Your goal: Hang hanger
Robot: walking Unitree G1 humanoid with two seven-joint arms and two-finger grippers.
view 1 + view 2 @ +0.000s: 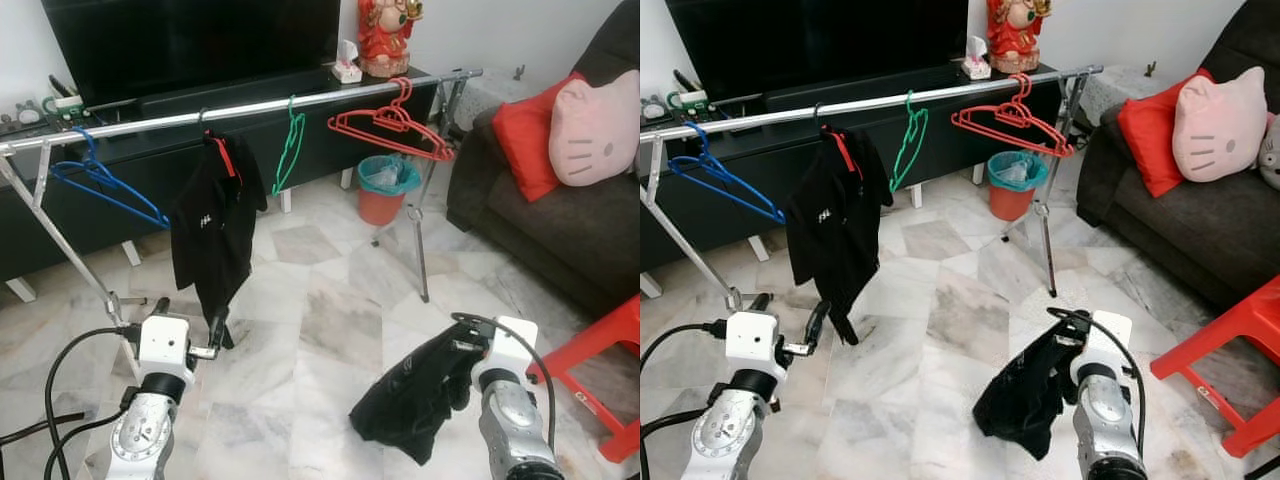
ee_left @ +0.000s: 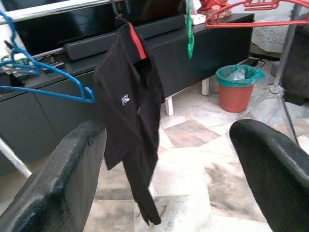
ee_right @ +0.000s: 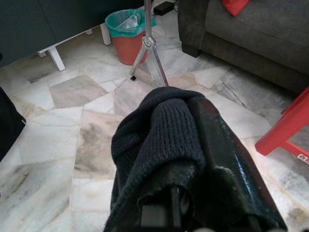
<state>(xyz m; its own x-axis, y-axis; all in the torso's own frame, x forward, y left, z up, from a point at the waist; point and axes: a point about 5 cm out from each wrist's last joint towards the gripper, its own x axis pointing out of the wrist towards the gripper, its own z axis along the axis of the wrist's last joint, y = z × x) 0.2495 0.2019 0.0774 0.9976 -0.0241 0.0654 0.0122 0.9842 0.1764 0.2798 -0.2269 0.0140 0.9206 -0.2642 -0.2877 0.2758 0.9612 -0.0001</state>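
Left eye view looks down across a marble floor toward a long silver clothes rail that runs the width of the room in front of a dark TV cabinet.

Four hangers sit on the rail. Counted from its left end: one blue hanger, empty; one dark-hooked hanger carrying a black shirt with red trim at its collar; one green hanger, empty and turned edge-on; and one red hanger, empty, near the right end. The red one may be two hangers stacked together; it is too fine to tell.

The right end effector is held low over the floor, its fingers closed on one dark knitted garment that droops in a bundle below it. It likely holds this garment ready to be put on a hanger and hung on the rail. No hanger can be seen inside the bundle.

The left end effector is raised beside it, pointing at the hanging black shirt, with its two fingers spread wide and nothing between them. It appears free to reach for a hanger.

Also present: one teal-lined bin under the rail, one dark sofa with one red cushion and one pink cat-face cushion, and one red stool.
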